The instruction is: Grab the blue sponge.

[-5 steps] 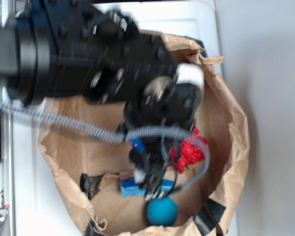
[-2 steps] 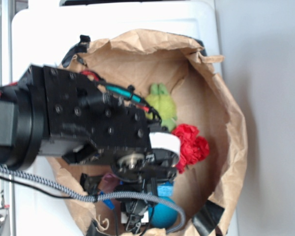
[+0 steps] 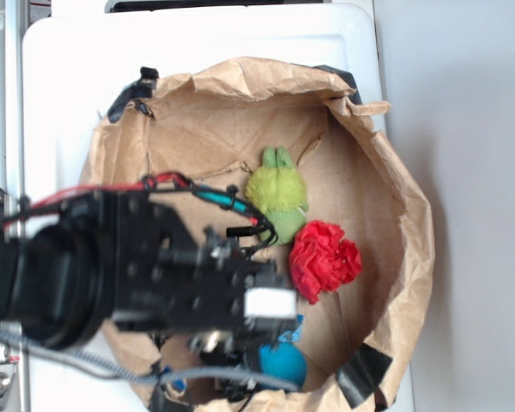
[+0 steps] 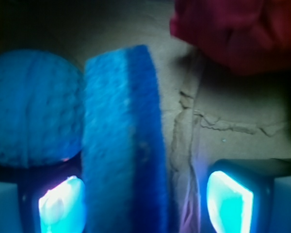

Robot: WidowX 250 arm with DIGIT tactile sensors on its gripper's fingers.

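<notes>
Straddling the flat bright-blue foam sponge [image 4: 123, 141], I hold the black gripper [image 4: 145, 199] open, fingers either side. The dimpled teal ball [image 4: 34, 107] touches the sponge's left edge, so closing needs care.

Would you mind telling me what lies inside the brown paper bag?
In the paper bag: a green plush toy, a red cloth, a blue ball and a blue sponge. The arm hides the rest.
</notes>
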